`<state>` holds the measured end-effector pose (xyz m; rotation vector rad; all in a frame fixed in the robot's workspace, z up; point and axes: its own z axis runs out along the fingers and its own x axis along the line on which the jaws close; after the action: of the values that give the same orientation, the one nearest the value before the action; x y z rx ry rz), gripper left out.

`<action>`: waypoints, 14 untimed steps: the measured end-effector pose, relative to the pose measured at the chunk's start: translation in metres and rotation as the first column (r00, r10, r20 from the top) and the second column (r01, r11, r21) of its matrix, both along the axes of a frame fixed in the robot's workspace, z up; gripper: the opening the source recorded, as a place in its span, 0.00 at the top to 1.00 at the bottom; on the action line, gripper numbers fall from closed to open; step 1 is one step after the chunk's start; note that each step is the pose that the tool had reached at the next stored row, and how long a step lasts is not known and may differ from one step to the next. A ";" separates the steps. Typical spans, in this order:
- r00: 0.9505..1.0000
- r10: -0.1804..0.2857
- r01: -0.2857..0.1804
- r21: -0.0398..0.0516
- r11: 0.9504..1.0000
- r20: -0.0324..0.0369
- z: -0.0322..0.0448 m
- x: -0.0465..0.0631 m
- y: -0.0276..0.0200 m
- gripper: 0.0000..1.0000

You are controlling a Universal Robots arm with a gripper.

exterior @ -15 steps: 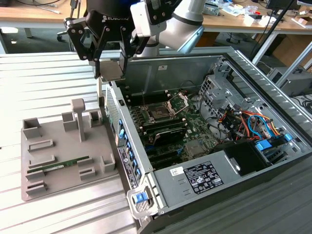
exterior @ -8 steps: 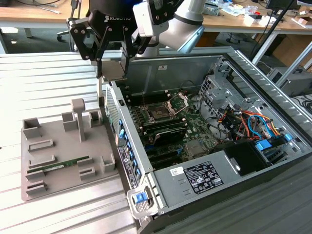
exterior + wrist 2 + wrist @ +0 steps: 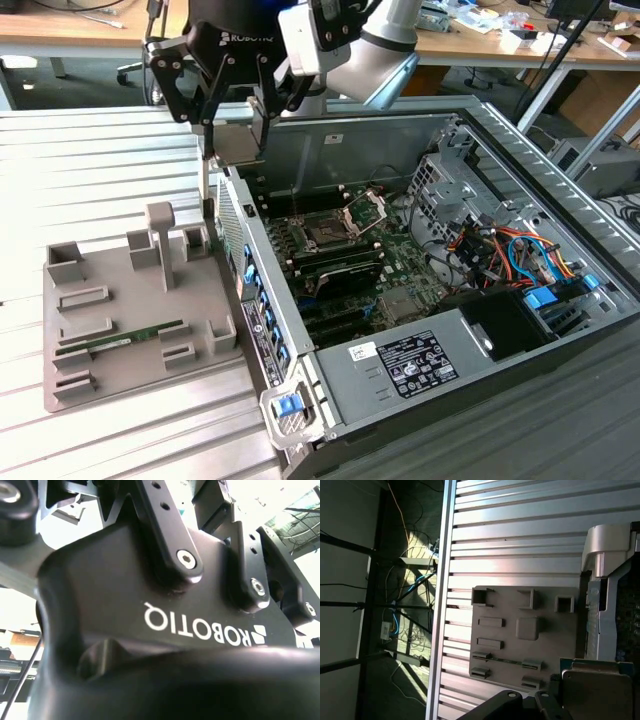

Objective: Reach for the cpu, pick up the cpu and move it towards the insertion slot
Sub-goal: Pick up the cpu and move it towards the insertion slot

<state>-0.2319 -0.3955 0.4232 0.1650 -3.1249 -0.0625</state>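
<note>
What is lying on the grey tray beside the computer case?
A long green memory stick lies flat between clips on the grey tray. The tall post hides the patch behind it.

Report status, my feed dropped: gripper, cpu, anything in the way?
Gripper shut on the cpu, above the case wall. Insertion slot not yet reached, frame raised. That wall nearest the path.
</note>
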 end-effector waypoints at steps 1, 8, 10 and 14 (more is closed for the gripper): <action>1.000 0.000 0.000 0.000 1.000 0.000 0.0000 0.000 0.0000 0.45; 1.000 0.000 0.000 0.000 1.000 0.000 0.0000 0.005 0.0000 0.45; 1.000 0.000 0.000 0.000 1.000 0.000 0.0000 0.006 0.0000 0.45; 1.000 0.000 0.000 0.000 1.000 0.000 0.0000 0.010 0.0000 0.45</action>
<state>-0.2219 -0.3955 0.4232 0.1652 -3.1249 -0.0625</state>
